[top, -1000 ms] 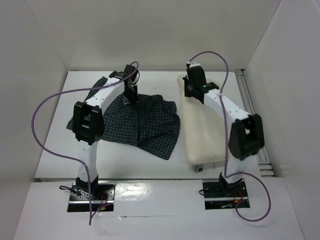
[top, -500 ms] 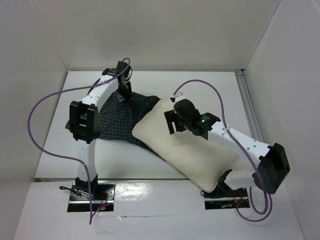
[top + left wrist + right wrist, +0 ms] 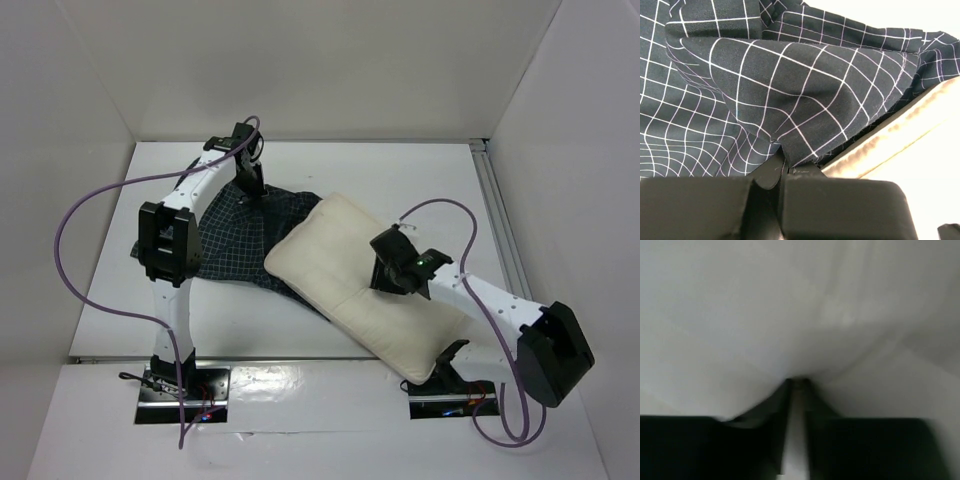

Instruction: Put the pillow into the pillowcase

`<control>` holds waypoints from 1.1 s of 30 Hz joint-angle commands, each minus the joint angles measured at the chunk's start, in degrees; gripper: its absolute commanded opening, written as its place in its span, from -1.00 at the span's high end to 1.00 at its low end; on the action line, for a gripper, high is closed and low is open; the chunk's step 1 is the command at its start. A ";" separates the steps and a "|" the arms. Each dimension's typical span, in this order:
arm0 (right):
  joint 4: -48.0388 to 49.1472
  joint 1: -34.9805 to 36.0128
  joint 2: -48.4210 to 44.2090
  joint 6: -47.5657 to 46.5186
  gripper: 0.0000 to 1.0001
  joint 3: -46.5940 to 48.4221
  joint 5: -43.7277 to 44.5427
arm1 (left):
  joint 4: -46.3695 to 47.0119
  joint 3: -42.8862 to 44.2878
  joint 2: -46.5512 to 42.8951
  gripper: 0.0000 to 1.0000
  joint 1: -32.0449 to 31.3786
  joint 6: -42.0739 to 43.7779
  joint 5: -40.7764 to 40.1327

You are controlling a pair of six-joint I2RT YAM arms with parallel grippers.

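The cream pillow (image 3: pixel 335 265) lies diagonally across the middle of the table. Its upper-left end rests over the edge of the dark checked pillowcase (image 3: pixel 232 245). My left gripper (image 3: pixel 253 194) is at the pillowcase's far edge, shut on a fold of it. In the left wrist view the fold (image 3: pixel 805 80) runs into my left gripper (image 3: pixel 785 161), with the pillow's edge (image 3: pixel 905 127) at the right. My right gripper (image 3: pixel 384 278) sits on the pillow's middle. In the right wrist view it (image 3: pixel 796 385) pinches a ridge of pillow fabric (image 3: pixel 790 305) that fills the frame.
White walls close in the table on the left, back and right. A metal rail (image 3: pixel 497 205) runs along the table's right edge. Purple cables (image 3: pixel 75 215) loop out from both arms. The arm bases (image 3: pixel 180 390) stand on the near edge.
The pillow was dragged from the right side onto the pillowcase's edge a second ago. Since then my right gripper has shifted from the pillow's upper-left end to its middle. The left gripper holds still.
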 commanded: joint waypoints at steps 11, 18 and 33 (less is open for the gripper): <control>17.73 -0.06 4.12 -29.03 1.00 8.81 18.92 | -0.21 -1.34 -3.91 1.00 -0.13 0.31 0.68; 8.74 -4.36 13.75 -27.37 0.85 19.31 13.16 | -0.21 -2.48 -4.44 1.00 -0.13 0.84 0.68; -4.16 -5.42 -2.32 11.59 -0.89 -1.36 1.53 | -0.21 -4.24 -6.02 1.00 -0.66 1.89 -0.99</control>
